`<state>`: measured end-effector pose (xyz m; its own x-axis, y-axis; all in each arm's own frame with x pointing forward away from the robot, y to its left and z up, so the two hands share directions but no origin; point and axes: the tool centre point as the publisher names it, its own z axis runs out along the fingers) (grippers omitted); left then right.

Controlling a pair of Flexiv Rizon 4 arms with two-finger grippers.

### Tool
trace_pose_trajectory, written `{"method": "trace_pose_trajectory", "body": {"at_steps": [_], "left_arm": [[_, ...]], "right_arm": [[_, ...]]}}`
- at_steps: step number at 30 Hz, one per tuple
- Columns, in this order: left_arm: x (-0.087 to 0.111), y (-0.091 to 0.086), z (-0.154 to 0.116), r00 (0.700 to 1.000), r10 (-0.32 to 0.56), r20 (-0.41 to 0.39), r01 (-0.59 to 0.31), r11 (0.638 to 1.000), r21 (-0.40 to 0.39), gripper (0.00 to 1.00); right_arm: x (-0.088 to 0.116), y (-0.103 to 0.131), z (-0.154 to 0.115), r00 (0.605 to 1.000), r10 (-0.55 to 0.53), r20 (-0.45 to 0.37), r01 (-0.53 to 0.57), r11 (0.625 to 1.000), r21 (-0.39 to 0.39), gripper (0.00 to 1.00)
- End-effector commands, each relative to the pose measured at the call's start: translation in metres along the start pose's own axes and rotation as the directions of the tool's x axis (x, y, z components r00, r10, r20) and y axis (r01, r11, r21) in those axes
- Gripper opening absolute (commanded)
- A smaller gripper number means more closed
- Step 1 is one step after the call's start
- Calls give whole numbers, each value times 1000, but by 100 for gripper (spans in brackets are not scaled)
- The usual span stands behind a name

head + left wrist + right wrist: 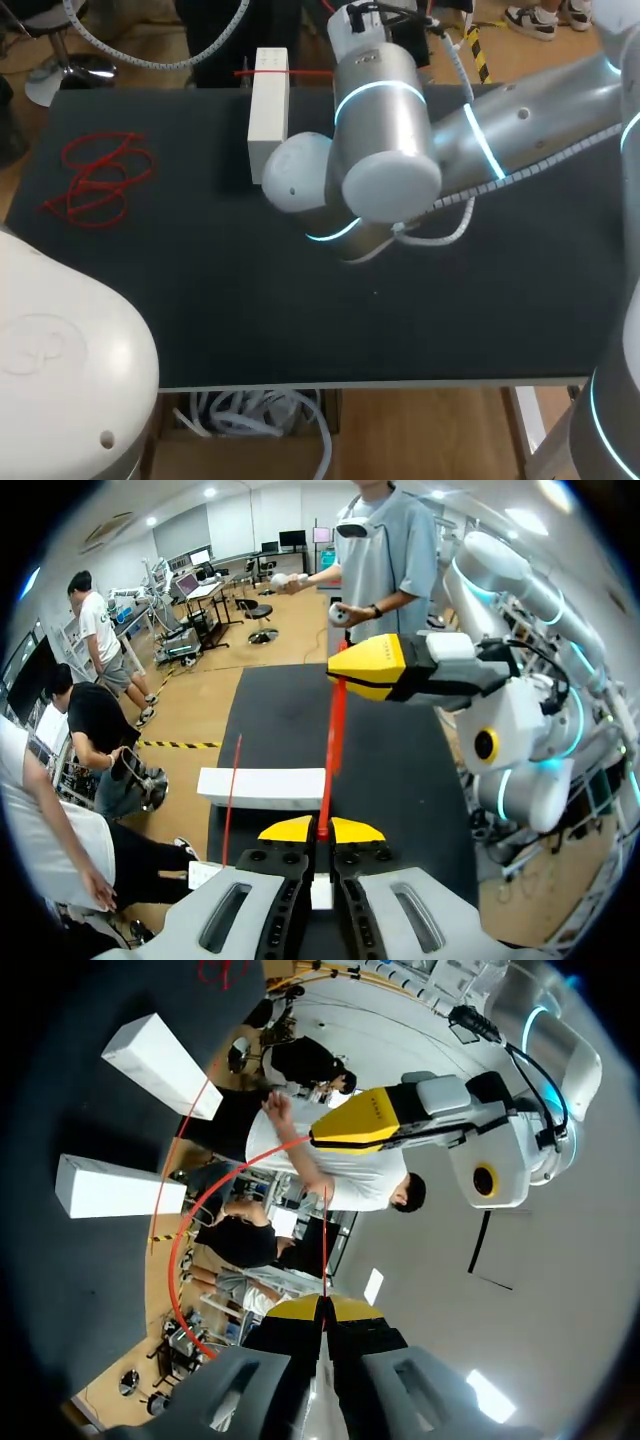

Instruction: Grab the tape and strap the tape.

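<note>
In the left wrist view my left gripper (321, 830) is shut on a red tape strap (333, 745) that runs straight ahead to my right gripper (345, 668), whose yellow tips pinch its other end. From the right wrist, my right gripper (322, 1310) is shut on the thin red strap (178, 1250), which loops round to the left gripper (330, 1138) ahead. A white box (262, 787) lies on the black table under the strap. In the head view a red strap (265, 72) crosses the white box (268, 120); both grippers are out of frame.
A loose bundle of red tape (100, 178) lies at the table's far left. Two white blocks (160, 1065) (115, 1188) show beside the strap in the right wrist view. A second thin red strand (232, 785) stands by the box.
</note>
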<state>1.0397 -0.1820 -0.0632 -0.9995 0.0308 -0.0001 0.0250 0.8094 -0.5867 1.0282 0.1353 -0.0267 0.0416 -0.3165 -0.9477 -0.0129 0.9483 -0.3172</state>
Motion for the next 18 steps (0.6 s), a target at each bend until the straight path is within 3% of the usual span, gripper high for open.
{"method": "trace_pose_trajectory", "body": {"at_steps": [1,18], "left_arm": [[1,-1,-1,1000,-1,0,1,1000,-4,0],[1,-1,-1,1000,-1,0,1,1000,-4,0]], "right_arm": [[-2,10,-2,1000,-10,-6,10,1000,18,0],[-5,28,7,1000,-27,-6,28,999,41,0]]}}
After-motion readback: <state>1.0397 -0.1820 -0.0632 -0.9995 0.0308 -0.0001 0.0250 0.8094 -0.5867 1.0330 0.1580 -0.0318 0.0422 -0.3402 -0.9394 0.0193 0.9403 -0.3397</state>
